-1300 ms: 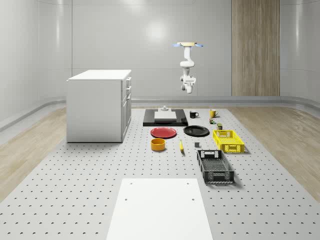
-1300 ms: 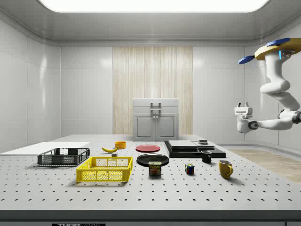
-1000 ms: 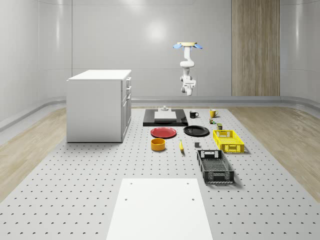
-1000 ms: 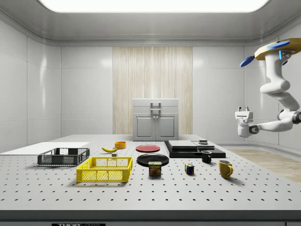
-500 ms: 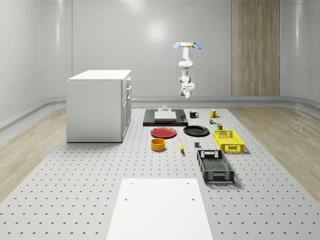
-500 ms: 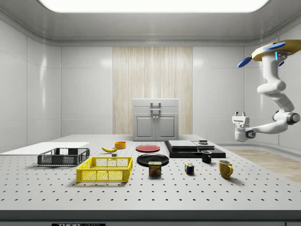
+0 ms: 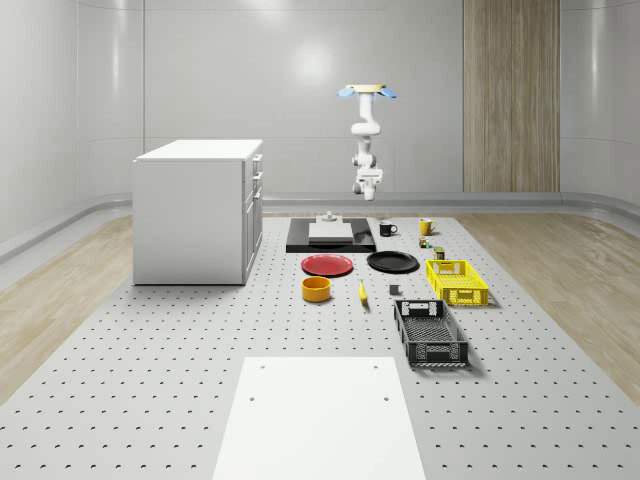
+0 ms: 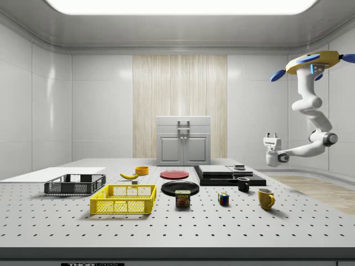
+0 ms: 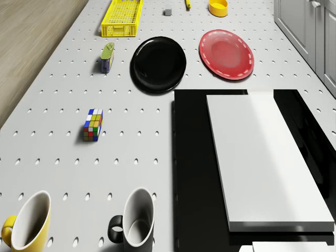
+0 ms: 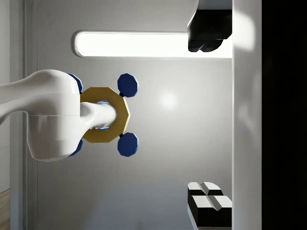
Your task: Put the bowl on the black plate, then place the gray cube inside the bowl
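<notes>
The yellow-bodied quadrotor drone (image 8: 313, 60) hovers beyond the table's far end. Its white two-finger gripper (image 8: 271, 134) points upward, fingers apart (wrist view). The round orange bowl (image 7: 317, 289) lies well apart, at 7 o'clock of the glossy black plate (image 7: 393, 262).

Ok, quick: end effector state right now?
The end effector: open, holding nothing, fingers pointing up, raised in the air far from the bowl; the drone hovers higher up.
</notes>
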